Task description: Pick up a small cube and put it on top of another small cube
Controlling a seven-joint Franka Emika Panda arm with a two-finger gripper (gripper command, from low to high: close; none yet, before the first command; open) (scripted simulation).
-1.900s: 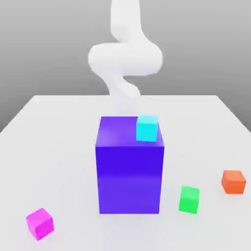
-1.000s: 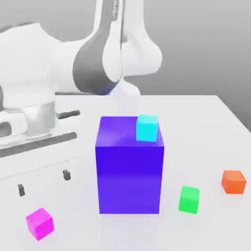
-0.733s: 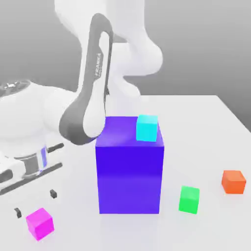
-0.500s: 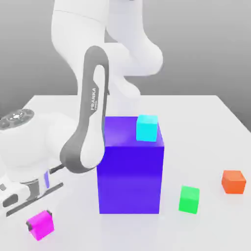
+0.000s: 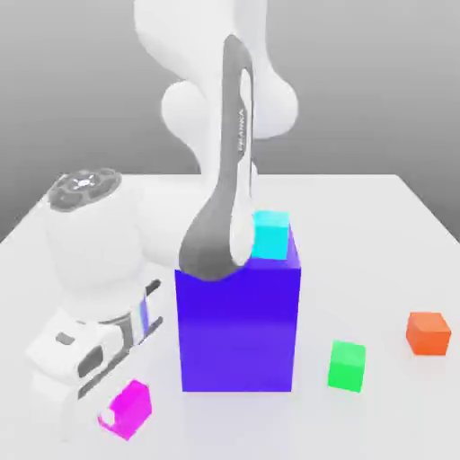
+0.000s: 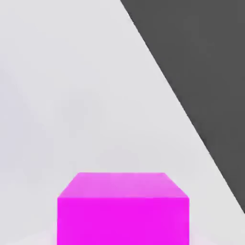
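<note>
Small plain magenta cube (image 5: 127, 410), tilted, low at the exterior view's left, beside the big blue block (image 5: 238, 325). Gripper (image 5: 110, 417) fingers closed on it, cube betw. them.

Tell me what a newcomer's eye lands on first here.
The big blue-violet block in the middle of the white table, with a cyan cube on its top at a near corner. Next, the white arm bent low at the exterior view's left, its gripper shut on the magenta cube. A green cube and an orange cube sit at the right.
</note>
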